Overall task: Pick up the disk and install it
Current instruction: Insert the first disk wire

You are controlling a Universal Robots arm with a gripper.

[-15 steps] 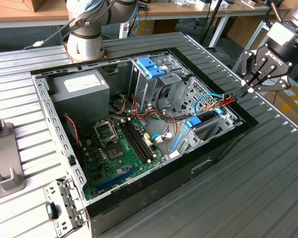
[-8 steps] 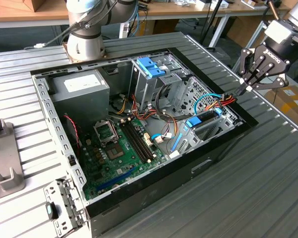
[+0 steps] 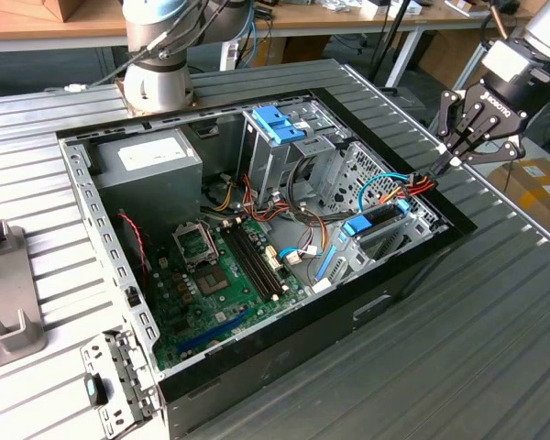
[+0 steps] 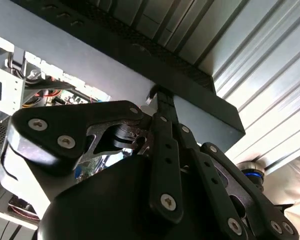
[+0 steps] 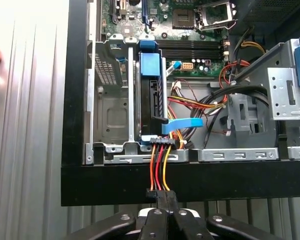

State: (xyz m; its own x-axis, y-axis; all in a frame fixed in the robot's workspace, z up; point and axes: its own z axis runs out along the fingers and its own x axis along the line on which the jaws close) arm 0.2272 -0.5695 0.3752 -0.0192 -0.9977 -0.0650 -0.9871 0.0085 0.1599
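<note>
Outside, claw [image 5: 160, 196] grips wires [image 5: 159, 165] crossing the case wall [image 5: 230, 187] to disk [image 5: 155, 100].

Dark disk [image 5: 151, 70] with blue rails, red, orange and yellow wires [image 5: 159, 165], black case [image 5: 215, 182].

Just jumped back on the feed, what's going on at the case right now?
The arm's gripper is at the edge of the open computer case, on the exterior view's right. Its fingers are closed on the red, orange and yellow power cable. That cable runs over the case wall to the end of the disk, which already sits in the metal drive bay inside the case, next to the motherboard.
</note>
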